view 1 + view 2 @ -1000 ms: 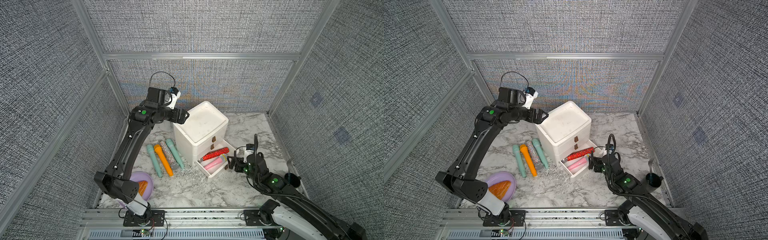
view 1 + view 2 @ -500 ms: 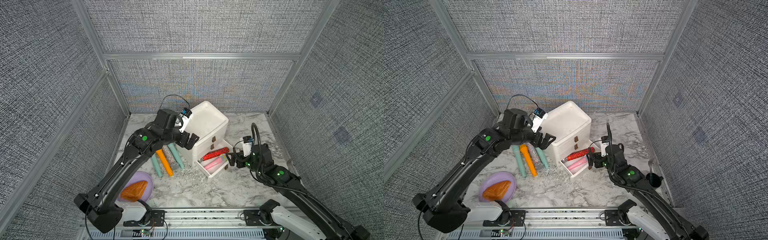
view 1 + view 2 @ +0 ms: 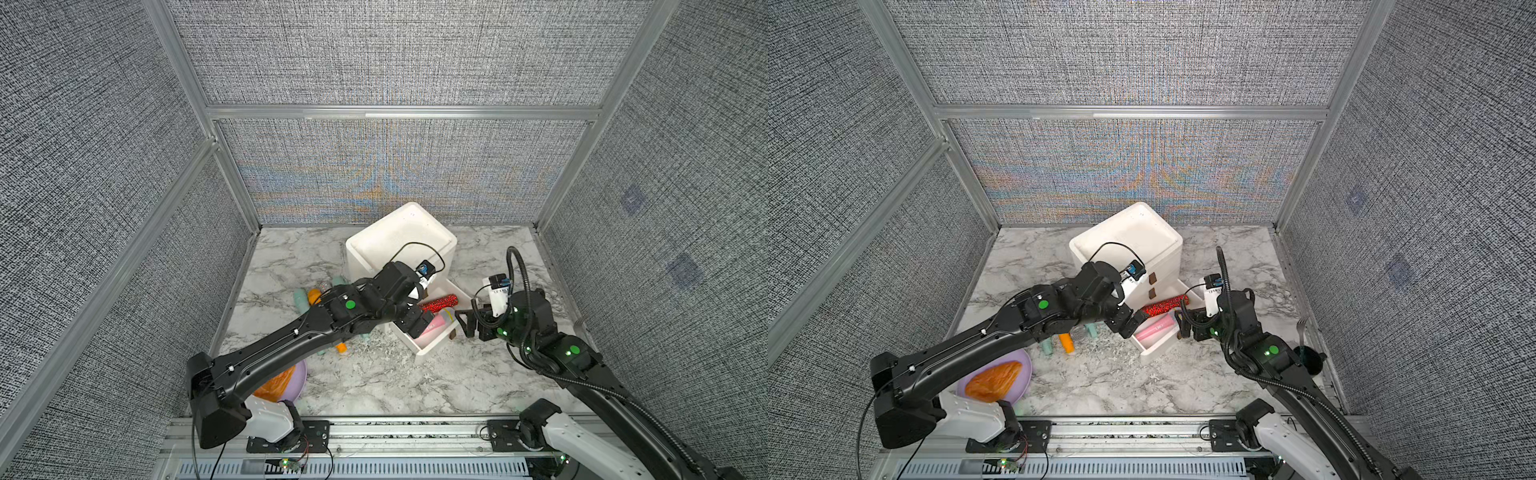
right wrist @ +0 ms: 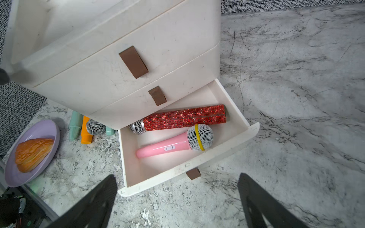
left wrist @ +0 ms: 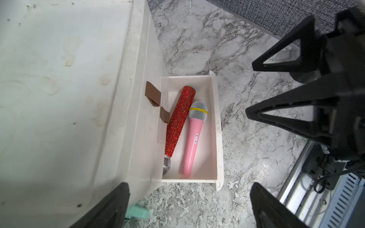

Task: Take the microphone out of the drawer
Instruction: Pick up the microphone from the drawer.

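The white bottom drawer (image 4: 197,160) of the drawer unit (image 3: 399,241) stands pulled open. Inside lie a pink microphone (image 4: 164,148) with a yellow ring and a red glitter microphone (image 4: 183,117), side by side; both also show in the left wrist view, pink microphone (image 5: 192,142) and red microphone (image 5: 178,122). My left gripper (image 3: 415,326) hovers open over the drawer's left end, holding nothing. My right gripper (image 3: 467,322) is open just in front of the drawer's front wall, empty too. In the wrist views the left gripper (image 5: 189,209) and right gripper (image 4: 177,205) have only marble between their fingers.
Teal, orange and silver microphones (image 3: 1067,343) lie on the marble left of the unit, partly under my left arm. A purple plate (image 3: 1021,365) with a pastry sits front left. A dark cup (image 3: 1308,357) and a fork stand at the right wall. The two grippers are close together.
My left arm has swung down from the left edge of the unit's top to over the open drawer. My right gripper has lifted slightly and stays in front of the drawer.
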